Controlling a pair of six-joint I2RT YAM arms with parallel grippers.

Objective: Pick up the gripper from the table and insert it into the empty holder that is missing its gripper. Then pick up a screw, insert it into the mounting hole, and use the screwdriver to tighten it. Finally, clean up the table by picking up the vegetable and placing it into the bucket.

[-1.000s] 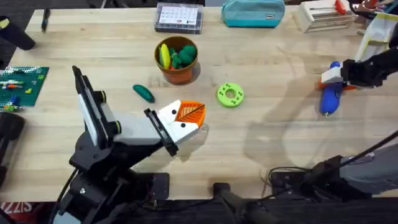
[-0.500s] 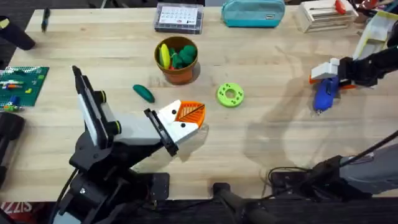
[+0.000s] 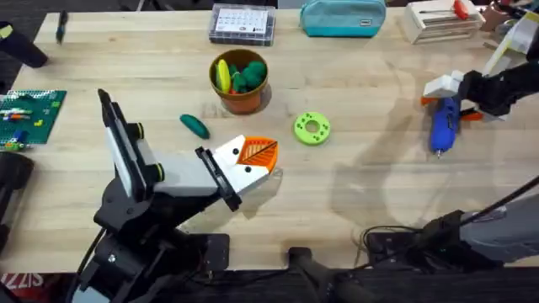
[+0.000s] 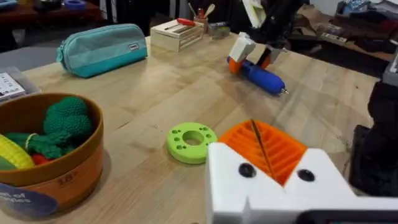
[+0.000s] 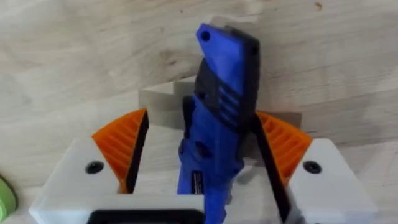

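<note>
My right gripper (image 3: 440, 94) is at the table's right side, open around the butt end of the blue screwdriver (image 3: 442, 126), whose tip points toward the front edge. In the right wrist view the screwdriver (image 5: 221, 81) lies between the orange pads (image 5: 124, 140). My left gripper (image 3: 263, 158) rests shut near the table's middle, with nothing between its pads (image 4: 273, 149). The dark green vegetable (image 3: 194, 125) lies on the table to its far left. Behind that stands the orange-brown bucket (image 3: 242, 101), holding yellow corn and leafy toys. The holder and the screws are out of view.
A flat green disc with holes (image 3: 312, 128) lies right of the vegetable. A clear parts box (image 3: 242, 23), a teal pouch (image 3: 342, 17) and a wooden box (image 3: 438, 21) line the far edge. A green board (image 3: 29, 114) sits at the left edge.
The right gripper shifted left with the screwdriver, then drew slightly back toward the far edge; the screwdriver swung with it. The left arm stayed still.
</note>
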